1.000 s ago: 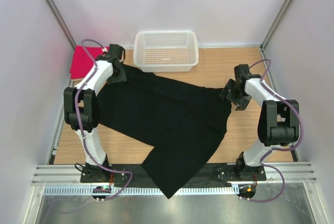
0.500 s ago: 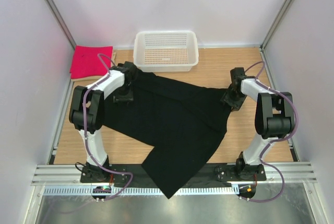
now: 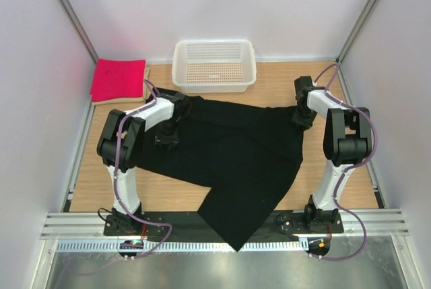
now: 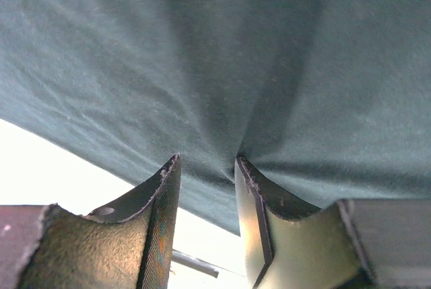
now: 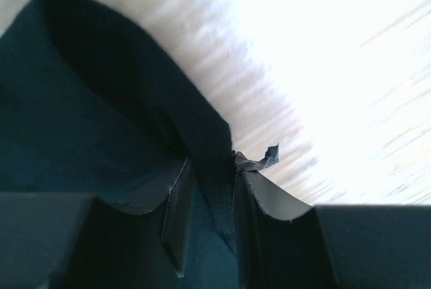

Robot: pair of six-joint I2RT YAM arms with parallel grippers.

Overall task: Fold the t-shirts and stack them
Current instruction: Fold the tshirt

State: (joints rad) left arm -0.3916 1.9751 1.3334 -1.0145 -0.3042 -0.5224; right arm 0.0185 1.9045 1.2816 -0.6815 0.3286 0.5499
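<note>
Both arms have swung inward, and the black t-shirt [image 3: 229,157] has slid rightward with them. It lies wide and creased across the table [image 3: 273,85], one corner drooping over the near edge. The left gripper [image 4: 207,168] has its jaws parted over a pucker of the cloth (the right gripper [image 5: 210,168] clamps its folded edge).

Light wooden table [image 3: 276,87]: large plain black cloth t-shirt [image 3: 229,154] spread centre, white plastic mesh basket [image 3: 215,87] upper centre, folded pink-red cloth t-shirt [image 3: 118,80] upper left.
</note>
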